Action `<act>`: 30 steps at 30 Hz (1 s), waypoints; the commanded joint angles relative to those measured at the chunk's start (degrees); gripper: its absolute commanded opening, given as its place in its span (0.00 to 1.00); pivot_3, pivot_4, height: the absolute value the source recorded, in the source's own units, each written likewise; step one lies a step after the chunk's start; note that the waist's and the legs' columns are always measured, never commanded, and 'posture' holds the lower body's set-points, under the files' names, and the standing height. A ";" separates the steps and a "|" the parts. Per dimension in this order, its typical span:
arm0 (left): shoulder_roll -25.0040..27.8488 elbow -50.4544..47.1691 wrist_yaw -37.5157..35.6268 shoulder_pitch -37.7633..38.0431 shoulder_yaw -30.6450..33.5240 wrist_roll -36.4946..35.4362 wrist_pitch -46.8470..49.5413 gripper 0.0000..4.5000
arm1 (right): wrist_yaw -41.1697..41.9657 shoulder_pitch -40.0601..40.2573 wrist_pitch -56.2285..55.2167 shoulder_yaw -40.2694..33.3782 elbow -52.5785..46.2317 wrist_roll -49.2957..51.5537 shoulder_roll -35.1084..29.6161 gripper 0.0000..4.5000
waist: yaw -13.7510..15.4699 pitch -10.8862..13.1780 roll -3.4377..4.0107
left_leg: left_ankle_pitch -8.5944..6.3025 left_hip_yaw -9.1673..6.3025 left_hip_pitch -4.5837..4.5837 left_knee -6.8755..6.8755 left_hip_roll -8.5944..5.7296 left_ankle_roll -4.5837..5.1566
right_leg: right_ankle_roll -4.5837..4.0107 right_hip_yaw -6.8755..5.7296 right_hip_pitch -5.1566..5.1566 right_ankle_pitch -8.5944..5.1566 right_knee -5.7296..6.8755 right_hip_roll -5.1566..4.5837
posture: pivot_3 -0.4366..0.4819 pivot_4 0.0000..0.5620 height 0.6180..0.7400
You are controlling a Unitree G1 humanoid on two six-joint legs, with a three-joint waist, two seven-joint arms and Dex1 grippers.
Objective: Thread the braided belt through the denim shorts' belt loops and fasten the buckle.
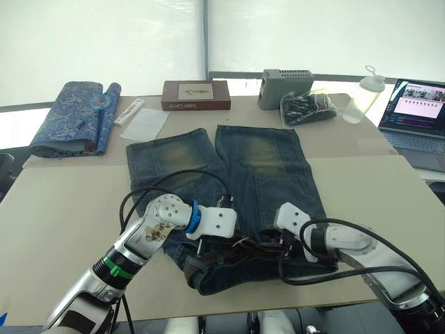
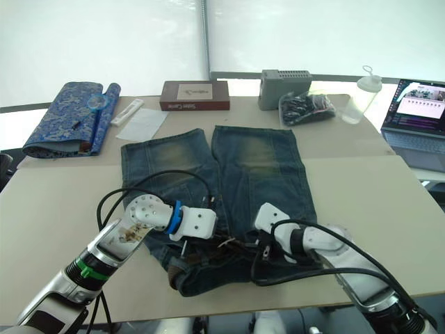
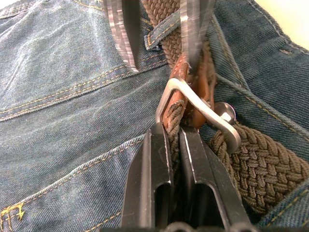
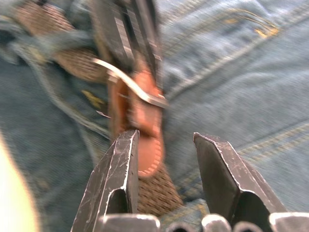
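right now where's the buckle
The buckle sits at the shorts' waistband on the table's near edge, between the two grippers, with the left gripper shut on the braided belt beside it.

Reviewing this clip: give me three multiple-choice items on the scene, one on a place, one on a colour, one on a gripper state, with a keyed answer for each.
1. Where does the shorts' waistband lie?
A. at the table's near edge, by the robot
B. at the far edge
C. hanging off the left side

2. What colour is the buckle?
A. gold
B. silver
C. black

3. What is the left gripper doing?
A. hanging open above the table
B. shut on the belt
C. holding the bottle

Answers:
1. A: the legs point away toward the window, and both grippers work at the near end.
2. B: the left wrist view shows a silver metal frame.
3. B: its fingers pinch the braided strap just behind the buckle, while the right gripper stands open.
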 commanded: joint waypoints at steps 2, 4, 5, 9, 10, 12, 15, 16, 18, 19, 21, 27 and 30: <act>-0.46 -0.78 0.00 -0.31 -0.82 -0.29 -0.38 0.00 | 0.49 -0.17 0.57 -0.01 -2.30 2.19 0.94 0.45 | 0.01 0.00 0.00 | 0.00 0.00 0.00 0.00 0.00 0.00 | 0.00 0.00 0.00 0.00 0.00 0.00 | 0.48 0.27 0.74; -0.49 -0.69 -0.04 -0.42 -0.85 -0.27 -0.45 0.00 | -0.51 -0.55 0.50 0.23 -1.64 1.52 1.46 0.45 | -0.01 0.00 0.00 | 0.00 0.00 0.00 0.01 0.00 0.00 | 0.00 0.00 0.01 0.00 -0.01 0.00 | 0.48 0.27 0.74; -0.51 -0.62 -0.05 -0.50 -0.87 -0.25 -0.48 0.00 | -0.81 -0.79 0.26 0.36 -1.22 1.09 1.67 0.45 | -0.01 0.00 0.00 | 0.00 0.00 0.00 0.01 0.00 0.00 | 0.00 0.01 0.01 0.00 0.00 0.00 | 0.48 0.27 0.74; -0.50 -0.58 -0.04 -0.59 -0.87 -0.20 -0.54 0.00 | -1.32 -1.31 -0.09 0.61 -0.50 0.23 2.04 0.45 | 0.03 0.00 0.00 | 0.00 0.00 0.00 0.01 0.00 0.00 | 0.00 0.00 0.01 0.00 0.00 0.00 | 0.48 0.27 0.74; -0.53 -0.52 -0.01 -0.63 -0.89 -0.18 -0.57 0.00 | -1.43 -1.47 -0.06 0.66 -0.34 0.21 2.16 0.40 | 0.02 0.00 0.00 | 0.00 0.00 0.00 0.01 0.00 0.00 | 0.00 0.00 0.01 0.00 -0.01 0.00 | 0.48 0.27 0.74; -0.58 -0.46 0.04 -0.72 -0.90 -0.15 -0.58 0.00 | -1.38 -1.69 -0.01 1.01 -0.19 0.00 1.98 0.25 | 0.02 0.00 0.00 | 0.00 0.00 0.00 0.01 0.00 0.00 | 0.00 0.01 0.01 0.00 -0.02 0.00 | 0.48 0.27 0.74; -0.66 -0.44 0.14 -0.82 -0.90 -0.13 -0.50 0.00 | -1.03 -1.68 0.31 1.34 -0.26 -0.04 1.49 0.04 | 0.04 0.00 0.00 | 0.00 0.00 0.00 0.01 0.00 0.00 | 0.00 0.00 0.01 0.00 -0.02 0.00 | 0.48 0.27 0.74; -0.69 -0.39 0.18 -0.84 -0.91 -0.12 -0.51 0.00 | -0.86 -1.61 0.36 1.43 -0.37 -0.12 1.18 0.01 | 0.02 0.00 0.00 | 0.00 0.00 0.00 0.01 0.00 0.00 | 0.00 0.00 0.01 0.00 -0.02 0.00 | 0.48 0.27 0.74; -0.75 -0.30 0.23 -0.94 -0.89 -0.14 -0.53 0.00 | -0.57 -1.44 0.32 1.56 -0.61 -0.27 0.64 0.01 | 0.04 0.00 0.00 | 0.00 0.00 0.00 0.01 0.00 0.00 | 0.00 0.00 0.01 0.00 -0.02 0.00 | 0.48 0.27 0.74; -0.77 -0.27 0.30 -0.97 -0.86 -0.14 -0.54 0.00 | -0.59 -1.39 0.41 1.51 -0.74 -0.22 0.53 0.01 | 0.07 0.00 0.00 | 0.00 0.00 0.00 0.01 -0.01 0.00 | 0.00 0.00 0.01 0.00 -0.02 0.00 | 0.48 0.27 0.74; -0.89 -0.05 0.46 -1.05 -0.87 -0.10 -0.60 0.00 | -0.56 -1.38 0.38 1.48 -0.79 -0.20 0.37 0.01 | 0.09 0.00 0.00 | 0.00 0.00 0.00 0.01 -0.01 0.00 | 0.00 0.00 0.01 0.00 -0.02 0.00 | 0.48 0.27 0.74; -0.81 -6.11 -3.60 -1.10 8.19 -15.83 17.08 0.25 | -1.77 -1.32 -0.19 0.89 -0.85 -1.39 0.34 0.00 | -0.05 0.02 -0.03 | 0.00 0.00 -0.07 0.02 0.01 0.01 | 0.00 -0.01 -0.04 0.00 -0.02 0.00 | 0.48 0.27 0.74; -0.27 -8.19 -2.36 -3.58 19.23 -29.82 34.34 0.53 | -2.45 -0.94 -0.70 0.01 -0.83 -1.91 0.08 0.00 | -0.18 0.04 -0.03 | 0.00 -0.04 -0.12 0.02 0.02 0.02 | 0.00 -0.03 -0.08 0.00 -0.01 0.00 | 0.48 0.27 0.74</act>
